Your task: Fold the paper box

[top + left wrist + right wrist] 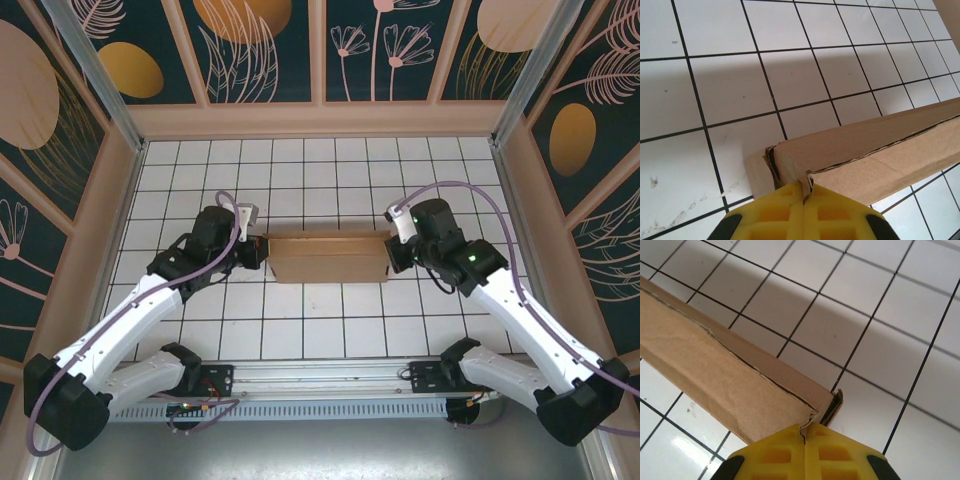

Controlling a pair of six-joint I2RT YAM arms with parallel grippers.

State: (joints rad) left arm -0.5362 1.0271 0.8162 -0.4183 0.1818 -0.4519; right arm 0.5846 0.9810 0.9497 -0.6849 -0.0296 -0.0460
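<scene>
The paper box (328, 258) is a brown cardboard box in the middle of the white tiled table, held between both arms. My left gripper (262, 251) is at its left end, my right gripper (391, 250) at its right end. In the left wrist view the yellow fingers (832, 210) are shut on a corner of the paper box (875, 150). In the right wrist view the yellow fingers (777, 452) pinch the corner edge of the paper box (725, 370). A flap edge runs along the top of the box in both wrist views.
The white tiled table (320, 330) is ringed by patterned walls (60, 140) on the left, back and right. A metal rail (330, 380) with the arm bases runs along the near edge.
</scene>
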